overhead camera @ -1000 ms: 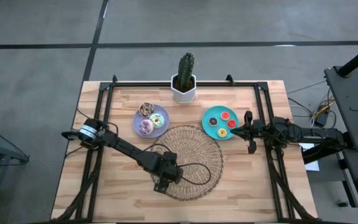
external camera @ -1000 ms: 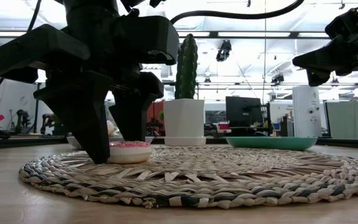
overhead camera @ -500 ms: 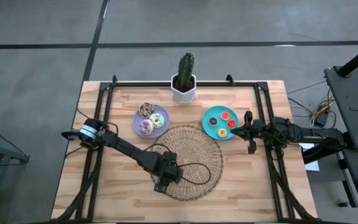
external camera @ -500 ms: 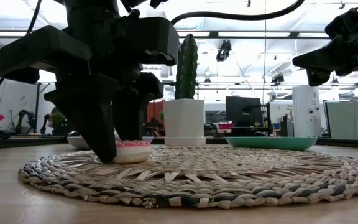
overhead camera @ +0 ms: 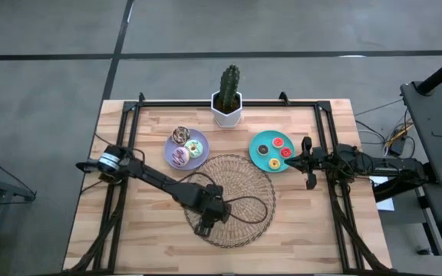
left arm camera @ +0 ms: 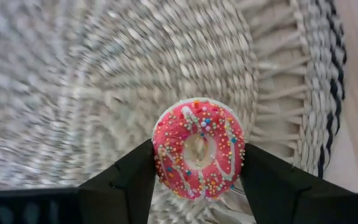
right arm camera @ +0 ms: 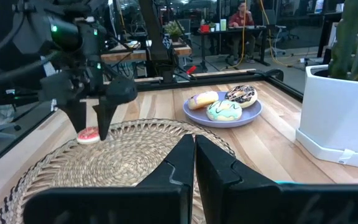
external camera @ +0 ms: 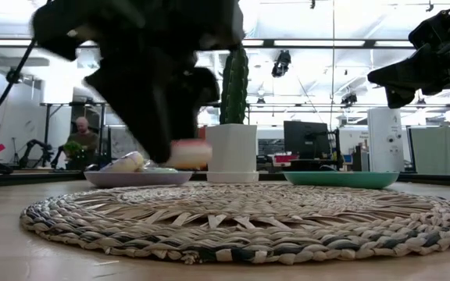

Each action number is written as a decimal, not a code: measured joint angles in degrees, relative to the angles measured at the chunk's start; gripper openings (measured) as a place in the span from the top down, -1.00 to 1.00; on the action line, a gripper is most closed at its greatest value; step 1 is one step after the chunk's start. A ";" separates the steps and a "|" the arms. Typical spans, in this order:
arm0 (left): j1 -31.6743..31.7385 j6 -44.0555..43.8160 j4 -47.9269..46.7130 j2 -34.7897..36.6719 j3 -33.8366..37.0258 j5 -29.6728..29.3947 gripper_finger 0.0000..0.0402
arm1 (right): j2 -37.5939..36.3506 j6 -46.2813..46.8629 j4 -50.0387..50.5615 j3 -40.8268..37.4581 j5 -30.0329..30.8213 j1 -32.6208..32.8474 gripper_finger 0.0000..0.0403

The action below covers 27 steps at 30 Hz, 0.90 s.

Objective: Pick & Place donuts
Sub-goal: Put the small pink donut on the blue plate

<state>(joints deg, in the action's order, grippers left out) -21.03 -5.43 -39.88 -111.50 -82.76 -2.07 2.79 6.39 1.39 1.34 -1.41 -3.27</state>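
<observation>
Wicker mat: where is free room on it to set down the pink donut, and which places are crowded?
The wicker mat is bare over its middle and the side toward the teal plate. The left gripper holds the pink donut above its other edge. Crowded: the teal plate with four tiny donuts, the lavender plate with three.

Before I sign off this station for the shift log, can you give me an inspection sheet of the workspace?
Surface: wooden table with a round woven mat.
Job's things: pink donut lifted off the mat; three donuts on the lavender plate; four tiny ones on the teal plate.
Clutter: potted cactus at the back edge.
Grippers: left gripper clamps the pink donut; right gripper shut, beside the teal plate.
Cables: a black cable loops over the mat.
Surroundings: a person sits at a desk behind.
</observation>
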 joint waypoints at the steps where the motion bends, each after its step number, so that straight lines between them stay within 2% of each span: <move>1: 0.32 0.46 -0.71 0.00 -0.87 0.05 0.05 | 0.00 0.02 0.00 0.00 0.02 0.02 0.96; 13: 5.46 3.88 -4.17 -0.47 -10.23 0.06 0.05 | -0.02 0.02 0.00 0.00 0.02 0.01 0.96; 18: 8.44 3.82 -8.43 -3.61 -16.77 0.10 0.05 | -0.02 0.02 0.00 0.00 0.02 0.00 0.96; 27: 14.70 2.49 -9.15 -8.89 -25.55 0.07 0.05 | -0.02 0.02 0.00 0.00 0.00 0.02 0.96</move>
<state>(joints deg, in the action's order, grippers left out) -6.34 -2.94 -49.04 -120.39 -108.30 -2.00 2.76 6.42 1.39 1.34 -1.41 -3.25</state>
